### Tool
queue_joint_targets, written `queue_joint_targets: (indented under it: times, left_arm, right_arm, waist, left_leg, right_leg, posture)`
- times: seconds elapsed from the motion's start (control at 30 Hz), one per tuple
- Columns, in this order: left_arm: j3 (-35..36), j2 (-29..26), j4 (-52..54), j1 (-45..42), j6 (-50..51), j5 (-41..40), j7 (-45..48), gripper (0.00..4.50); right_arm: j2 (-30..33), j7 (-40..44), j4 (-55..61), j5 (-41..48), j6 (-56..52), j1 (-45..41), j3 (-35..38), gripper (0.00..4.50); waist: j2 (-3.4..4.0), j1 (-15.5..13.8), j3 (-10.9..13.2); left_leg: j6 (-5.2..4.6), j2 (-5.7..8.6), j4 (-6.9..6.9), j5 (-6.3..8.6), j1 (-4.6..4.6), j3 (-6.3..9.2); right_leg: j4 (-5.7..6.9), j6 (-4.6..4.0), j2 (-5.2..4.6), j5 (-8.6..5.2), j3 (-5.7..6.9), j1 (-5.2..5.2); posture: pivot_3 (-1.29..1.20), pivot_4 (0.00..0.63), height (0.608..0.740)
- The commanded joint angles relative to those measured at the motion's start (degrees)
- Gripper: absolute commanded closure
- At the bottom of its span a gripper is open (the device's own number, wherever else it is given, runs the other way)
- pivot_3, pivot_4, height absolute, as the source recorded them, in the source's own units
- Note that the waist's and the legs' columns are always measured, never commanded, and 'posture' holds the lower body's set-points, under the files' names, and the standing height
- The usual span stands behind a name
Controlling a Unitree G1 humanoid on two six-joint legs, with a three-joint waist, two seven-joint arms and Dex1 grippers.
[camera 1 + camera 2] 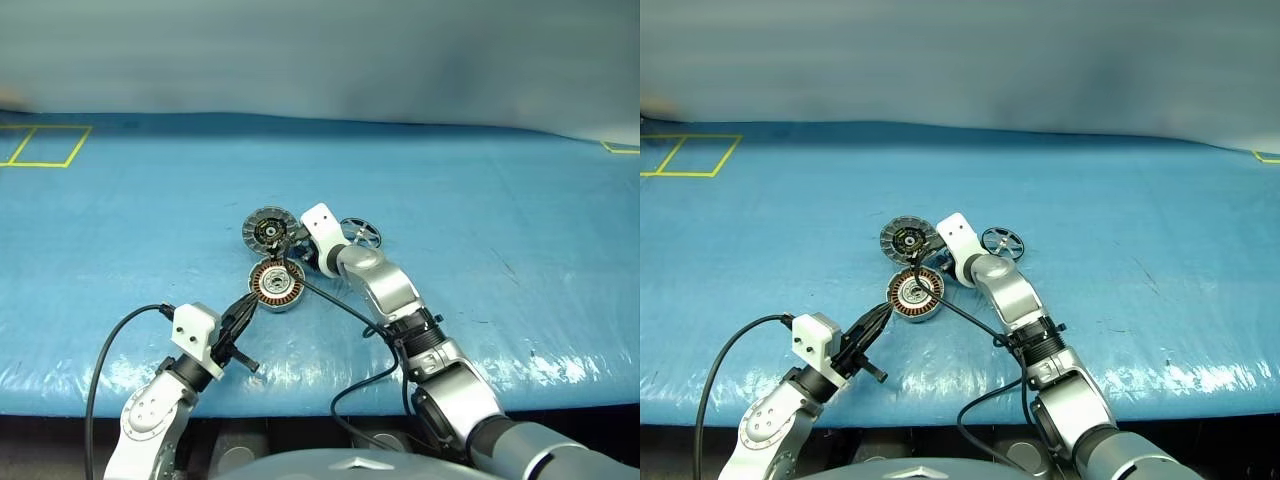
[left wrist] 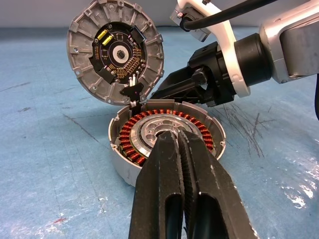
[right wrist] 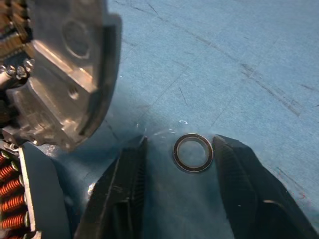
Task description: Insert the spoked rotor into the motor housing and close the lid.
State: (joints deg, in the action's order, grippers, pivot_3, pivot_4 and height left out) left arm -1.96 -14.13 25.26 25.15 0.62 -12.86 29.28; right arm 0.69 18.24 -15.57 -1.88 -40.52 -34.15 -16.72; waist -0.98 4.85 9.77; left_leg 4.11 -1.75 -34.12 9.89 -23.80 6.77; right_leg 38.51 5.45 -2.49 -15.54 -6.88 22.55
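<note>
The motor housing lies open on the blue table, its copper windings showing. Just behind it the lid stands tilted up, dark inner face toward the housing. The spoked rotor lies flat to the right of the lid. My right gripper reaches down between lid and housing; its fingers stand apart on either side of a tiny black ring lying on the table. My left gripper is shut and empty, its tips just short of the housing's near rim.
A black cable runs from my right arm across the table beside the housing. Yellow tape outlines mark the far left, with another corner at the far right. The table's front edge is close below my arms.
</note>
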Motion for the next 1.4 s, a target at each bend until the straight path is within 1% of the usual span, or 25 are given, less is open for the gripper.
queue_joint_targets:
  times: [0.03,0.07,0.17,0.3,0.4,0.5,0.63,0.7,0.77,0.8,0.83,0.93,1.1,1.23,1.4]
  left_arm:
    - [-1.2,-0.4,0.9,0.0,-0.6,-0.2,0.2,4.40]
    - [-1.5,-0.6,0.9,-0.1,-0.1,-0.6,0.5,4.40]
    - [-2.9,-1.4,0.2,-0.4,0.1,0.6,1.1,4.40]
    - [-4.7,-1.7,-0.9,-0.7,-0.8,0.7,1.7,4.40]
    - [-5.2,-1.6,-1.6,-0.9,-2.2,1.3,1.2,4.40]
    - [-5.2,-1.3,-2.4,-1.0,-3.6,1.2,0.7,4.40]
    - [-5.2,-1.3,-3.0,-0.5,-5.0,1.5,0.6,4.40]
    - [-4.8,-1.3,-3.4,0.2,-6.6,1.6,0.4,4.40]
    - [-4.3,-1.0,-4.0,0.7,-9.4,-0.2,1.7,4.40]
    - [-3.9,-0.8,-4.3,1.1,-10.3,-0.8,1.8,4.40]
    - [-3.4,-0.7,-4.4,1.4,-10.8,-1.2,1.5,4.40]
    - [-2.5,-2.0,-5.5,2.1,-11.5,0.1,1.5,4.40]
    - [-1.0,-0.8,-6.6,2.1,-12.3,-0.9,0.2,4.40]
    - [-1.3,-0.2,-7.3,2.0,-13.2,0.1,-0.3,4.40]
    - [-1.3,0.4,-7.2,2.4,-13.5,0.1,-0.7,4.40]
  right_arm:
    - [0.9,-0.4,1.9,-1.0,-1.5,2.3,-0.7,3.67]
    - [1.2,-0.4,3.0,-1.0,-2.0,3.1,-0.9,3.86]
    - [2.4,-0.6,7.0,-1.5,-3.3,5.2,-1.8,3.85]
    - [4.5,-2.9,18.0,-4.1,-1.7,6.5,-2.1,3.85]
    - [5.0,-4.1,25.5,-4.3,-3.2,6.2,0.2,3.85]
    - [5.3,-4.9,33.6,-3.6,-7.3,6.2,3.6,3.85]
    - [6.7,-3.0,42.4,-1.6,-13.5,7.9,5.0,3.85]
    - [10.5,0.6,47.6,-0.1,-17.1,10.3,2.9,3.85]
    - [17.2,5.2,51.0,0.3,-17.1,12.8,-2.6,3.85]
    - [19.1,6.0,51.9,0.2,-15.8,14.2,-4.7,3.85]
    - [19.2,6.0,52.4,0.9,-15.7,15.9,-6.1,3.85]
    - [16.3,4.3,51.8,1.3,-13.8,19.1,-10.4,3.85]
    - [8.6,0.7,44.6,0.1,-8.3,18.5,-14.5,3.85]
    - [3.6,-1.2,38.3,0.1,-5.4,17.0,-14.6,3.85]
    - [1.4,-1.3,33.8,1.2,-2.9,17.3,-12.9,3.85]
  waist:
    - [0.00,-0.1,0.0]
    - [-0.01,-0.2,0.0]
    - [0.00,-0.2,0.0]
    - [0.01,-0.3,0.0]
    - [0.07,-0.2,0.0]
    - [0.07,-0.3,0.0]
    - [0.07,-0.4,0.0]
    - [0.07,-0.5,0.0]
    - [0.07,-0.8,0.0]
    - [0.06,-0.9,0.0]
    - [0.05,-0.9,0.0]
    - [0.06,-0.7,0.0]
    - [-0.02,-0.4,0.0]
    - [-0.13,-0.7,0.0]
    - [-0.12,-0.8,0.0]
  left_leg:
    - [0.00,0.00,0.00,0.00,0.00,0.00]
    - [0.00,0.00,0.01,0.00,-0.01,0.00]
    - [0.00,0.00,0.03,0.00,-0.02,0.00]
    - [0.01,0.00,0.04,0.00,-0.10,0.00]
    - [0.01,0.00,0.05,0.00,-0.19,-0.01]
    - [0.01,-0.02,0.17,0.00,-0.23,0.00]
    - [0.01,-0.02,0.26,0.01,-0.26,0.00]
    - [0.00,-0.02,0.27,0.01,-0.31,0.00]
    - [-0.03,-0.02,0.27,0.04,-0.37,0.00]
    - [-0.05,-0.01,0.27,0.05,-0.39,0.00]
    - [-0.06,0.00,0.27,0.06,-0.41,-0.01]
    - [-0.06,-0.08,0.28,0.07,-0.41,-0.01]
    - [-0.05,-0.07,0.09,0.07,-0.41,-0.04]
    - [-0.04,-0.03,0.04,0.07,-0.40,-0.04]
    - [-0.05,-0.05,0.16,0.07,-0.41,-0.03]
  right_leg:
    - [0.00,0.00,0.00,0.00,0.00,0.00]
    - [-0.01,0.00,0.00,-0.01,0.00,0.00]
    - [-0.03,-0.01,0.00,-0.01,0.00,0.02]
    - [-0.07,-0.02,-0.01,-0.02,0.00,0.09]
    - [-0.08,-0.01,0.00,-0.02,-0.01,0.20]
    - [-0.09,-0.02,0.00,-0.02,0.00,0.27]
    - [-0.28,-0.02,-0.01,-0.03,0.01,0.24]
    - [-0.36,-0.01,-0.01,-0.02,0.01,0.25]
    - [-0.48,-0.01,-0.03,-0.02,0.02,0.24]
    - [-0.57,0.00,-0.06,-0.01,0.03,0.23]
    - [-0.61,0.00,-0.06,-0.01,0.03,0.23]
    - [-0.55,0.00,-0.01,-0.01,0.04,0.30]
    - [-0.57,0.03,-0.01,0.01,0.03,0.29]
    - [-0.65,0.08,-0.04,0.06,0.03,0.36]
    - [-0.59,0.09,-0.03,0.07,0.04,0.23]
  posture:
    - [0.00,0.150,0.740]
    - [0.00,0.150,0.740]
    - [0.00,0.150,0.740]
    - [0.00,0.150,0.740]
    - [0.00,0.150,0.740]
    - [0.00,0.150,0.740]
    - [0.00,0.150,0.740]
    - [0.00,0.150,0.740]
    - [0.00,0.150,0.740]
    - [0.00,0.150,0.740]
    - [0.00,0.150,0.740]
    - [0.00,0.150,0.740]
    - [0.00,0.150,0.740]
    - [0.00,0.150,0.740]
    - [0.00,0.150,0.740]
